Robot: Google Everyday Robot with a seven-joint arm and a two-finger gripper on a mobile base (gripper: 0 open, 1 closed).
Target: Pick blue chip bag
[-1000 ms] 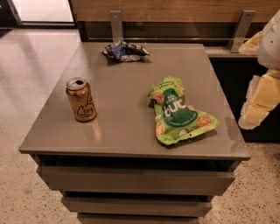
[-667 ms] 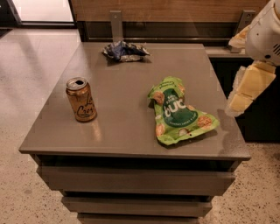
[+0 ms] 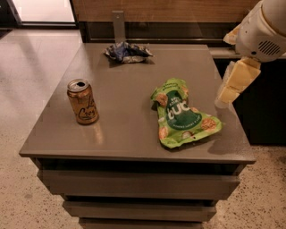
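Polished speckled flooring surrounds a square grey counter with stepped ledges below its top, and a wood-panelled wall runs along the back. On the counter's far edge, a little left of centre, lies the blue chip bag, small, crumpled and flat, dark blue with silvery-white patches. Nothing touches it. Just behind it a flat metal bracket stands upright against the wall. Near the counter's left front an orange-brown drink can stands upright with its top opened and dark script on its side. Right of centre, towards the front, a larger bright green snack bag with white lettering lies flat, its narrow end pointing to the back and its wider end to the front right. The can, the green bag and the blue bag are all well apart from one another. At the upper right a white rounded robot arm with a small vent grille reaches into view. Its cream-yellow pincer hangs down from it over the counter's right edge, near the green bag and well apart from the blue chip bag. It holds nothing, and it is spread wide open.
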